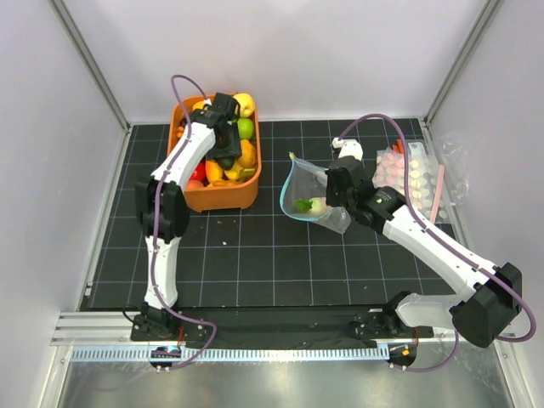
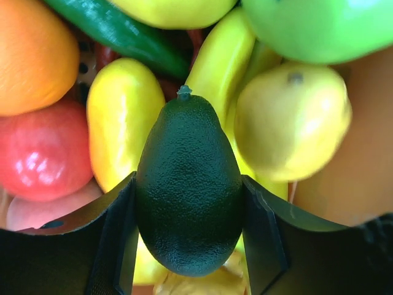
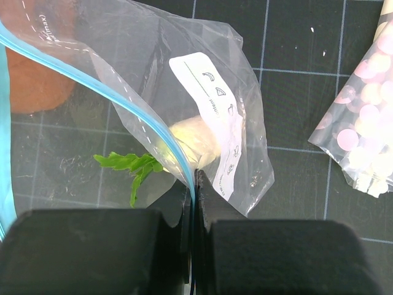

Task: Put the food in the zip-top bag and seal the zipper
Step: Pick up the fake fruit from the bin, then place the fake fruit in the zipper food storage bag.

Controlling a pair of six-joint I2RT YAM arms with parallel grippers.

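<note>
Item 1. Left claw [image 1: 226, 151]: positioned over the orange basket [image 1: 223, 197] at the far left of the tabletop [image 1: 255, 255]. Its two fingers are clamped on the flanks of a dark green avocado [image 2: 189, 190]. The fruit sits squarely between them, stem end pointing away from the wrist and broad end nearest it.

Item 2. Basket contents under and around the avocado: a lemon [image 2: 291, 123] touching its right side, a green apple [image 2: 319, 24] beyond that, a yellow piece [image 2: 120, 117] at its left, a red fruit [image 2: 37, 153], an orange one [image 2: 31, 55].

Item 3. Right claw [image 3: 193, 203]: fingers pressed together on the zipper [image 3: 92, 78], pinching the teal-blue strip at its near end. From there the strip runs away to the left.

Item 4. Zip-top bag [image 3: 153, 74]: right of the basket, mouth held open and facing the basket.

Item 5. Radish [image 3: 193, 144]: white, with green leaves, inside the bag just beyond the right claw's fingertips.

Item 6. Pink-dotted pack [image 3: 362, 123]: on the tabletop, right of the bag and apart from it.
</note>
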